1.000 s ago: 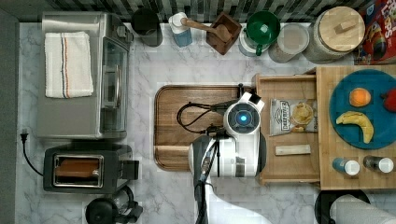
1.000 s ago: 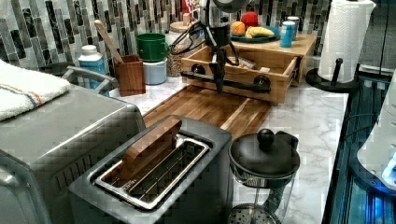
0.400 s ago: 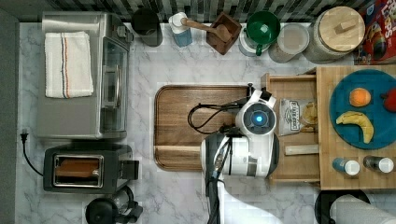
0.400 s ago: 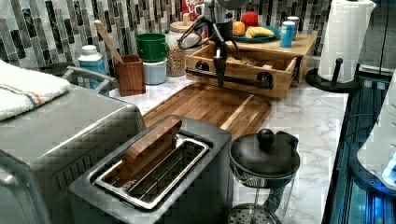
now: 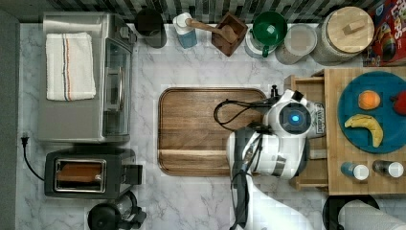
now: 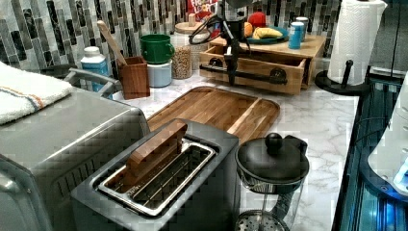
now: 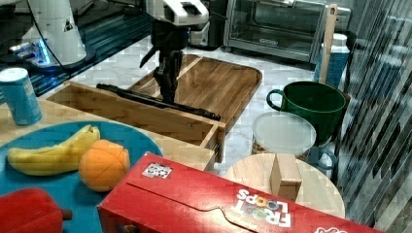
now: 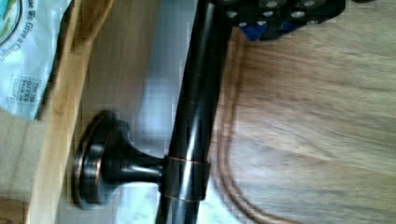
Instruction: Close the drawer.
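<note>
1. Top view: the drawer [image 5: 306,85] sits at the top view's right, under the light-wood stand bearing the blue plate [image 5: 383,91]. Part of it projects toward the brown tray [image 5: 201,129]. The arm covers its front, so the gripper's position cannot be fixed here.
2. Left view: the gripper [image 6: 231,77] hangs down at the black bar handle [image 6: 252,76], on the tray side. The drawer front stands proud of the stand; a gap remains.
3. Right view: the drawer's interior is open to sight behind its front wall [image 7: 141,116], and the gripper is at the handle's middle.
4. Wrist view: the handle runs beside the tray's edge, one fingertip [image 8: 261,21] against it. The fingers are pressed together.
5. Assessment: closure is partly achieved, judging by the short overhang. Remaining: push the front flush.
</note>
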